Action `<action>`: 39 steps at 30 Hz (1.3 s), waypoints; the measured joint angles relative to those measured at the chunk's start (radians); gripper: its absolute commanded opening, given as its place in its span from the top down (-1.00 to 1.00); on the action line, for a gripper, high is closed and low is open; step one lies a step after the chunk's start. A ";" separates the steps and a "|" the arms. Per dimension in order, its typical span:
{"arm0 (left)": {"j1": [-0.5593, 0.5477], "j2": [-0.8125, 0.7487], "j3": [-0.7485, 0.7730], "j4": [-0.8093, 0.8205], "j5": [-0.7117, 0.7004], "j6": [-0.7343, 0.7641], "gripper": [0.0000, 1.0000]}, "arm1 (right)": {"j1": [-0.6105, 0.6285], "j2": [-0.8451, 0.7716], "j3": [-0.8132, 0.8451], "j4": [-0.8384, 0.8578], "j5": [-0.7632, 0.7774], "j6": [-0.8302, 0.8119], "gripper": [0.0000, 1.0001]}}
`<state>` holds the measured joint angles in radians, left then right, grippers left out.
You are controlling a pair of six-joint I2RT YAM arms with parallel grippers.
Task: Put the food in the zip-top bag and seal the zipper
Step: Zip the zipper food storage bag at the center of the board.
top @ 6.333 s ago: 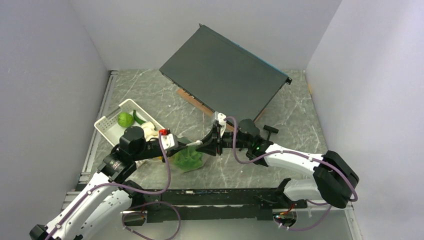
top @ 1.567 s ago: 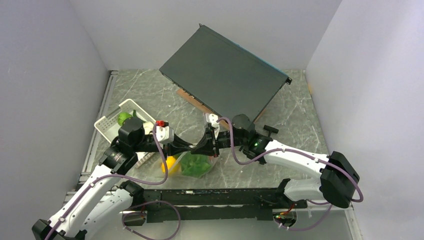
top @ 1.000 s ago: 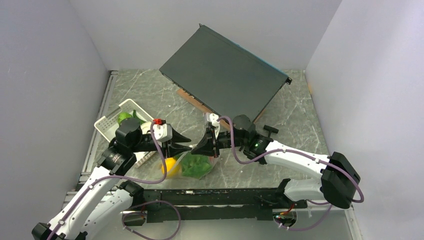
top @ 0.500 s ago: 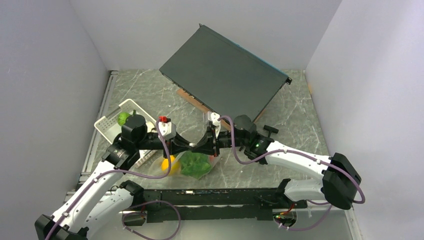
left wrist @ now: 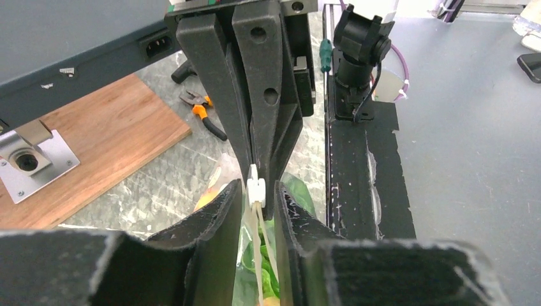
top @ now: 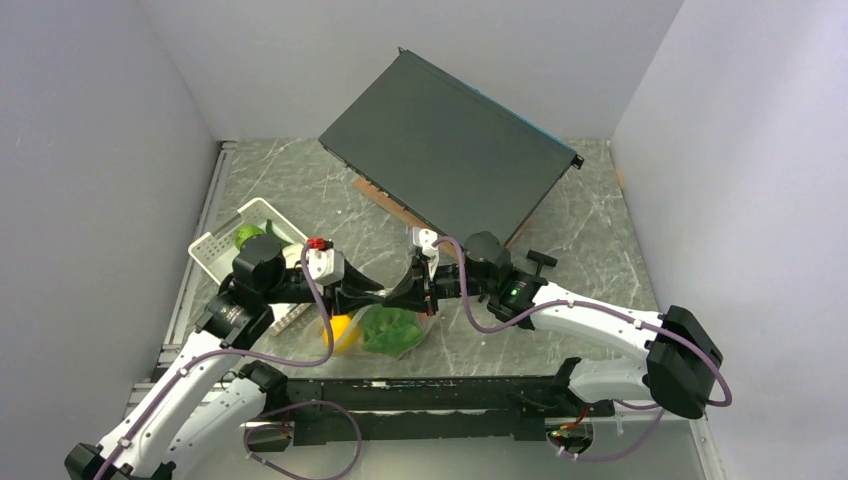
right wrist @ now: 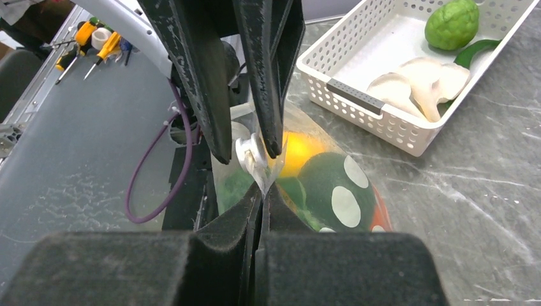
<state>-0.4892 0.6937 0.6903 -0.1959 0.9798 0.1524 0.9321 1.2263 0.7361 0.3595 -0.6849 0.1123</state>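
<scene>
Left hand (left wrist: 258, 190) narrowly parted astride zipper (left wrist: 256, 220), right hand (right wrist: 261, 194) clamped on zip-top bag (right wrist: 332, 191), arms level, tip-to-tip

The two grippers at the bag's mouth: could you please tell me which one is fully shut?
The right gripper, pinching the zip-top bag; the left gripper shows a gap around the zipper.

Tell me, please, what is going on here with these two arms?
Two robot arms are working on a dotted zip-top bag. The right gripper is shut on its top edge. The left gripper stands open astride the zipper. Inside are lettuce and a lemon; a green fruit and mushrooms lie in the white basket.
</scene>
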 measured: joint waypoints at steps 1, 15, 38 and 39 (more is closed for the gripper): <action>0.000 -0.005 0.000 0.003 0.000 0.000 0.54 | 0.000 0.000 0.000 -0.001 0.000 0.000 1.00; 0.002 0.036 0.000 -0.011 0.010 0.003 0.66 | 0.000 0.000 0.000 -0.001 0.004 0.000 1.00; 0.004 0.022 0.000 -0.008 0.026 0.006 1.00 | 0.008 0.004 0.049 -0.054 0.003 -0.042 1.00; 0.004 0.022 0.000 -0.008 0.026 0.007 1.00 | 0.010 0.007 0.054 -0.062 0.003 -0.043 1.00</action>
<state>-0.4854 0.7158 0.6903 -0.2043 1.0058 0.1596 0.9417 1.2335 0.7902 0.2977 -0.6815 0.0692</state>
